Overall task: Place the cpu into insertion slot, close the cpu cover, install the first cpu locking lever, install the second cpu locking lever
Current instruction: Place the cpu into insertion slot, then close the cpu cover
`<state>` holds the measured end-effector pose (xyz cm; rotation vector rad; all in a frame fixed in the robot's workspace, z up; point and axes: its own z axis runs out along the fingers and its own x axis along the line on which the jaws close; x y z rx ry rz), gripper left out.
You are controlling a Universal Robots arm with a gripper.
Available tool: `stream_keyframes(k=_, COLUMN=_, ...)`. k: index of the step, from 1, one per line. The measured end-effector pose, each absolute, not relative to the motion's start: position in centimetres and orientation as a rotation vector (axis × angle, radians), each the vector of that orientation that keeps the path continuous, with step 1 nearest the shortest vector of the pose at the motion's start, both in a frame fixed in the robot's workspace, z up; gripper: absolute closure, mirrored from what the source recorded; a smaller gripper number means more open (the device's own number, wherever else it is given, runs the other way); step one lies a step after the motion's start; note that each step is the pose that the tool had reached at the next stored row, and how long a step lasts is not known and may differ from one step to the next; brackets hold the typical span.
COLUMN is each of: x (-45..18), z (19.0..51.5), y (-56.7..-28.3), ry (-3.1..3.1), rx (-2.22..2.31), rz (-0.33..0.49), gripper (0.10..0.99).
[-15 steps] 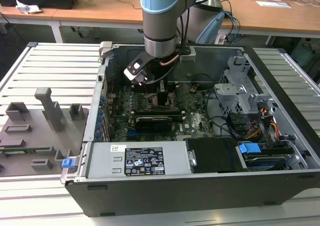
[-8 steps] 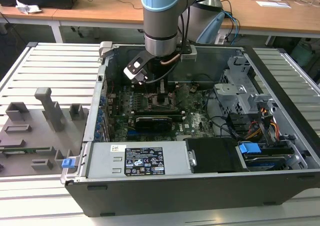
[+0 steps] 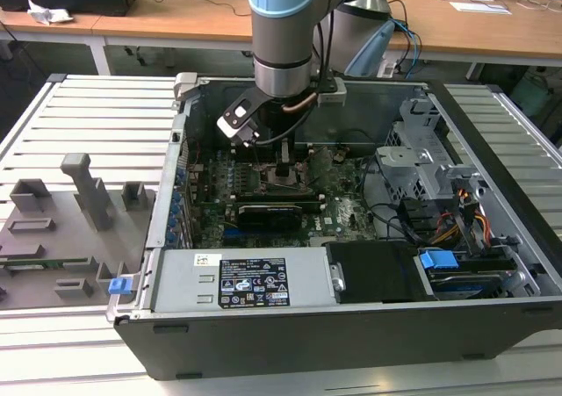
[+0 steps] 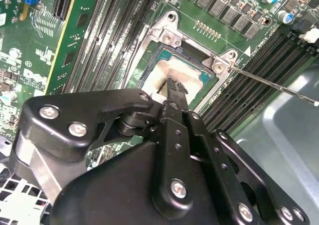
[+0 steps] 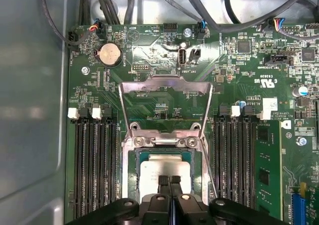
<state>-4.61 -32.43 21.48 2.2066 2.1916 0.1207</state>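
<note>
Black end effector (image 5: 169, 179), fingers pressed together, points down at the cpu (image 5: 152, 169) lying in the insertion slot (image 5: 133, 160) beneath it, cpu cover (image 5: 167, 85) flipped open just beyond.

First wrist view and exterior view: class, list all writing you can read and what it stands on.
White lettering on the green circuit board: a UL mark, the rest too small to read.
Black sticker on the grey metal box: print too small to read.

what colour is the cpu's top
Dull silvery-grey metal on the flat square chip, best in first wrist view.
</note>
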Motion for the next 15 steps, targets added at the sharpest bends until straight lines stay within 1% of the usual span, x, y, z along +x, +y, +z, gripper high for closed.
stream_keyframes(k=9, x=-4.6, z=22.1, y=-32.4, ry=2.192, rx=2.207, rz=0.121, gripper=0.98)
stream_keyframes(k=15, x=-4.6, z=23.1, y=-32.4, ry=2.192, rx=2.207, rz=0.121, gripper=0.98)
